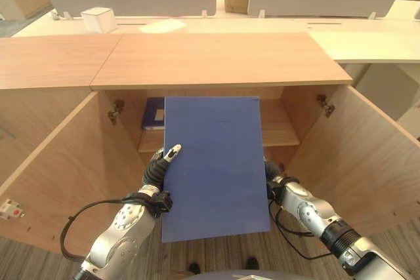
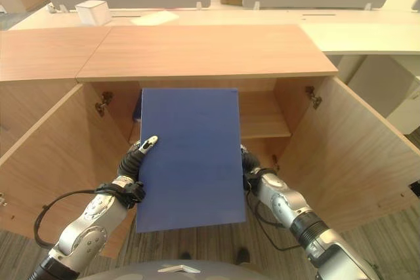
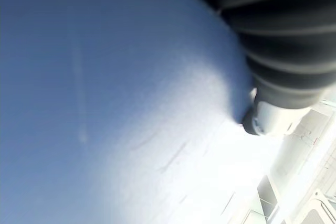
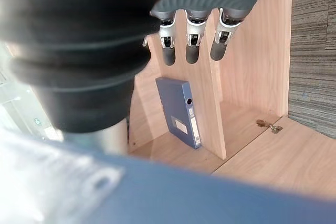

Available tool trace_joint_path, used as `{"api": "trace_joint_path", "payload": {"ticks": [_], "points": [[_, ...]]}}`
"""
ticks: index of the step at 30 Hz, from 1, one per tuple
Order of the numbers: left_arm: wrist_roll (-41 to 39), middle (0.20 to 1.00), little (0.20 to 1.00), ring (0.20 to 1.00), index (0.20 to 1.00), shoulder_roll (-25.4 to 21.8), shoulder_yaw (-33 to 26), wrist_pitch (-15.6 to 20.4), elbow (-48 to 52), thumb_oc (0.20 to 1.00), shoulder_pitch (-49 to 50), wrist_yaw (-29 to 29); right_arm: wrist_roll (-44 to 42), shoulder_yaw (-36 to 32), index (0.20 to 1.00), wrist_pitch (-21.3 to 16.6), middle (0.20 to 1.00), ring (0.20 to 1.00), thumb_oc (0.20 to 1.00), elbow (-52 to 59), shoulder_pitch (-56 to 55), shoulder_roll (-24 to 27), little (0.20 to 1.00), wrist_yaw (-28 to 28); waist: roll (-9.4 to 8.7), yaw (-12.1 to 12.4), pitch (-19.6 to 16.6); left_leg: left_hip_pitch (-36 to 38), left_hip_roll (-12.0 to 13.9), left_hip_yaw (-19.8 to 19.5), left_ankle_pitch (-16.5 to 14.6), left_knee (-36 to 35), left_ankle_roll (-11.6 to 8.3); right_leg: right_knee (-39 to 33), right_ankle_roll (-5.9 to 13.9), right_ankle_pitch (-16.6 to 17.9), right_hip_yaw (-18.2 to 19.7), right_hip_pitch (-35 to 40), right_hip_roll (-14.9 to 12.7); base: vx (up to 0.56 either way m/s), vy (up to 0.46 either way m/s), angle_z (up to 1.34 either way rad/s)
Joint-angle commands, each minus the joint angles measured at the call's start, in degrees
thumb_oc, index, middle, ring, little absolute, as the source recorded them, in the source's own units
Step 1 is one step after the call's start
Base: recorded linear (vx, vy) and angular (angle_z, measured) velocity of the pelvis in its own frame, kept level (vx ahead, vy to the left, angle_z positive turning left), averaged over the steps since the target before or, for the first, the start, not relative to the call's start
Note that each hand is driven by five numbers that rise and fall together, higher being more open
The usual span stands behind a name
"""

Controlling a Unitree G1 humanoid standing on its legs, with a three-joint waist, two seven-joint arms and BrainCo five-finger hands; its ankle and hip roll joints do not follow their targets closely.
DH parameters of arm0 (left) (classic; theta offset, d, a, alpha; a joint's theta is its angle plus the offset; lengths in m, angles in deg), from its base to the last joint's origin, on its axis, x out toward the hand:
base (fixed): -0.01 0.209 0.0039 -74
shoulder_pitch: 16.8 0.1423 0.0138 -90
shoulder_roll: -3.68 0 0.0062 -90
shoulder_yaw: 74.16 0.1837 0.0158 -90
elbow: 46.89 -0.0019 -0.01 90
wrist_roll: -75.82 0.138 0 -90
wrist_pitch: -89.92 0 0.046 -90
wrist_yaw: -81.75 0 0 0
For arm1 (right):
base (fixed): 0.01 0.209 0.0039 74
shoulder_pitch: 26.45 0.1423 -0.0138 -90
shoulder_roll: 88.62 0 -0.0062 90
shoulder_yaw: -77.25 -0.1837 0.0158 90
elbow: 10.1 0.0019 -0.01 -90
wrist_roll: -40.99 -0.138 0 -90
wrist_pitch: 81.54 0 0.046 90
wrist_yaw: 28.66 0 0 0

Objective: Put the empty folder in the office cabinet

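A large flat blue folder (image 1: 216,162) is held tilted in front of the open wooden office cabinet (image 1: 216,57), its far edge level with the cabinet's opening. My left hand (image 1: 161,168) grips its left edge, thumb lying on top and fingers underneath. My right hand (image 1: 274,185) supports the right edge from below. In the right wrist view its fingers (image 4: 191,45) reach out straight towards the cabinet's inside, with the folder (image 4: 210,198) close under the wrist. The left wrist view looks onto the folder's face (image 3: 105,103).
Both cabinet doors stand wide open, the left door (image 1: 59,175) and the right door (image 1: 367,162). A blue binder (image 4: 181,111) lies flat at the shelf's left end. The right part of the shelf (image 1: 279,126) is bare. A white box (image 1: 98,19) sits on the desk behind.
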Motion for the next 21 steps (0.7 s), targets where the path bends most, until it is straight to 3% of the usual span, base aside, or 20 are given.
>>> {"api": "trace_joint_path", "payload": {"ticks": [1, 13, 21], "points": [[-3.23, 0.2, 0.2, 0.2, 0.2, 4.98, 5.21, 3.07, 5.42, 0.2, -7.67, -2.28, -0.41, 6.2, 1.0, -2.36, 1.0, 1.0, 1.0, 7.4, 5.12, -10.7, 1.0, 2.54, -1.79, 0.46, 0.46, -0.67, -2.6, 0.47, -6.47, 0.15, 1.77, 6.04, 5.04, -5.1, 2.21, -2.23, -5.95, 0.01, 0.004, 0.09], [-3.43, 0.2, 0.2, 0.2, 0.2, 6.12, 5.64, 2.42, 4.21, 0.2, -8.33, -1.35, -0.57, 6.49, 1.0, -2.48, 1.0, 1.0, 1.0, 6.23, 3.2, -13.49, 1.0, 2.0, -2.49, 0.86, 1.06, -1.11, -2.33, -0.02, -6.24, 0.15, 1.76, 6.35, 5.13, -5.25, 1.99, -2.69, -5.76, 0.0, -0.001, 0.01], [-3.8, 0.2, 0.2, 0.2, 0.2, 7.29, 6.11, 1.42, 3.05, 0.2, -8.86, -2.17, -2.4, 6.69, 1.0, -1.92, 1.0, 1.0, 1.0, 5.24, 0.74, -14.88, 1.0, 3.11, -4.45, 2.49, 1.28, 0.02, -2.44, 0.3, -6.91, 0.15, 1.89, 6.49, 5.31, -5.39, 1.67, -2.01, -6.19, -0.01, -0.009, 0.02]]}}
